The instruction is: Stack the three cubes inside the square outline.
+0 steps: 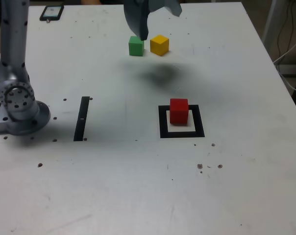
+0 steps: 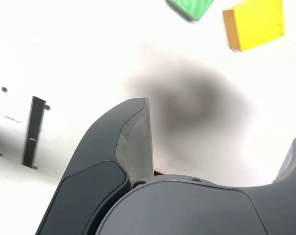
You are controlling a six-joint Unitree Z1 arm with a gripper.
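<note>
"What are the gripper (image 2: pixel 224 117)'s fingers doing?"

"They are spreading wide, with nothing showing between them; such an opening is suiting the approach to a cube."

"And beyond them?"

"The yellow cube (image 1: pixel 159 45) and the green cube (image 1: pixel 136 46) are sitting near each other on the tabletop (image 1: pixel 113 181), green on the exterior view's left. Both are probably awaiting pickup, yellow or green; which comes next, I cannot tell."

"Why is the red cube (image 1: pixel 179 111) standing apart?"

"It is occupying the black square outline (image 1: pixel 199 121), presumably serving as the stack's base. It is sitting towards the far border; whether it is overlapping that border, I cannot tell. A later cube is needing careful centring over it, or the stack may be toppling."
</note>
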